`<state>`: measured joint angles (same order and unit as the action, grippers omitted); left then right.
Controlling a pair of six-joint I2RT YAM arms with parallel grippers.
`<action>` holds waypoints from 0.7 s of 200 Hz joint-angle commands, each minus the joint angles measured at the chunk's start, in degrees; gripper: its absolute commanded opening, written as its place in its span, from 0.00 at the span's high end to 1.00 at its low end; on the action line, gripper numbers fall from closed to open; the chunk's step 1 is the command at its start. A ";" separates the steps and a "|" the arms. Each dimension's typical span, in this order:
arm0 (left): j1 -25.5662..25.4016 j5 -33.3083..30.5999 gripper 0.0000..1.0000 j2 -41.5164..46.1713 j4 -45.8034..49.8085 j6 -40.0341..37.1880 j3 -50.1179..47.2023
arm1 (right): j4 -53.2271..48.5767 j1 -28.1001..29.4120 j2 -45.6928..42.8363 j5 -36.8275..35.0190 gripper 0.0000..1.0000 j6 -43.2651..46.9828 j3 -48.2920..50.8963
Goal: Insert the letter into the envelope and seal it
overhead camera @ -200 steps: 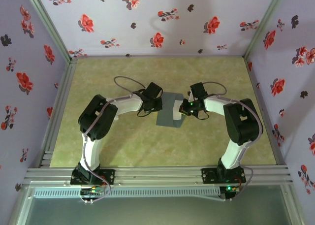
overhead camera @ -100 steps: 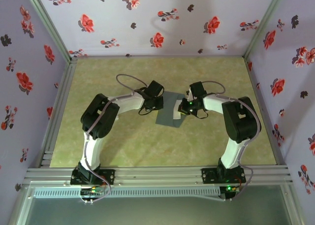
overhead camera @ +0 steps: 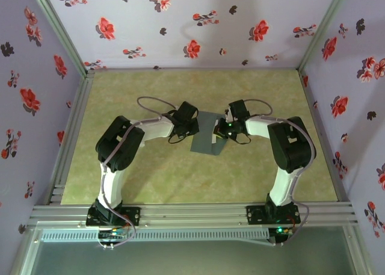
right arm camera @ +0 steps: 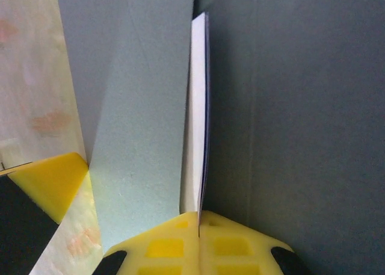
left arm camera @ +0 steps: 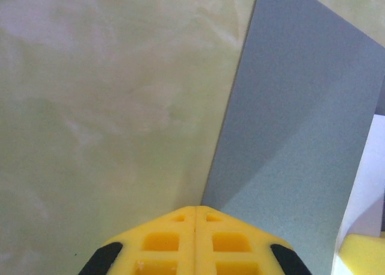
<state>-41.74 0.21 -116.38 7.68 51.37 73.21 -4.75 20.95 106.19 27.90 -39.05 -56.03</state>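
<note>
One slate-grey envelope point(overhead camera: 206, 144) lies flat near the middle of the top view on the mottled green surface point(overhead camera: 150, 179), with the two arms curving in to meet over it from either side. The left pincer point(left arm camera: 196, 218) is closed, its two yellow fingertips pressed together at the bottom centre of its wrist view, right where the envelope's near edge ends. Whether any paper is caught between them cannot be told. The right pincer point(right arm camera: 199, 224) is also closed, and it is gripping the one letter point(right arm camera: 196, 106). The white sheet is seen edge-on in the right wrist view, rising from the seam between the fingertips up the middle of the frame. There the letter stands between a paler grey panel of the envelope to its left and a darker grey panel to its right. A strip of the same white sheet shows at the right edge of the left wrist view, just beside the grey paper.
</note>
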 commanded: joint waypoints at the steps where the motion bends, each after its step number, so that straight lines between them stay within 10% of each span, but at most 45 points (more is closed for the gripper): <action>1: -0.74 1.91 1.00 -0.62 2.81 2.06 -1.24 | 2.85 1.26 1.55 1.56 1.00 -2.20 0.16; 140: -0.72 1.03 1.00 0.78 2.86 3.34 -3.24 | -6.54 -1.26 -4.94 -4.75 0.77 2.14 0.22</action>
<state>-41.74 0.19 -115.87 6.39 53.67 72.07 -8.05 20.14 102.91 25.43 -38.48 -55.99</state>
